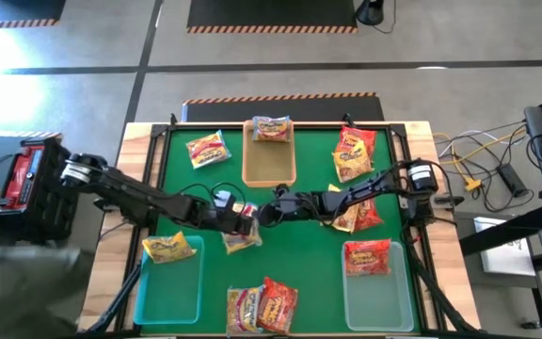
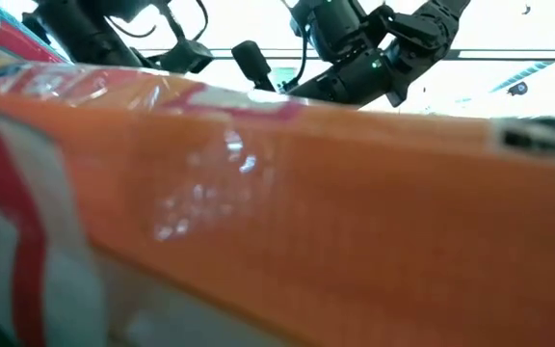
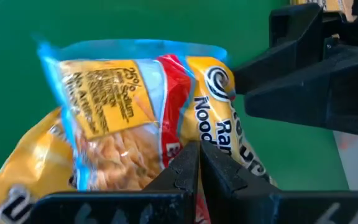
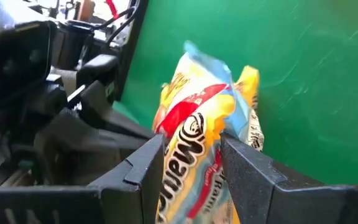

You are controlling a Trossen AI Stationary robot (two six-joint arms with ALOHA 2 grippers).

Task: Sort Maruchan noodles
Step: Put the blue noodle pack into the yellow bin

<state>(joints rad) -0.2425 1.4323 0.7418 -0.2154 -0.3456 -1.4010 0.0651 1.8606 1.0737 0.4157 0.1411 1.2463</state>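
— Where is the packet (image 1: pixel 243 237) sitting?
— Mid-table, both grippers meeting over it.
— Who is gripping it?
— The left gripper (image 3: pixel 196 163) is pinching it nearly shut; the right gripper (image 4: pixel 190 158) is straddling it, narrowly parted.

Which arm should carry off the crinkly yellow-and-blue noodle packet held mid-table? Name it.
Left. Only the left gripper grips the crinkly yellow-and-blue noodle packet, and the translucent teal tray holding a similar yellow packet lies on the left arm's side.
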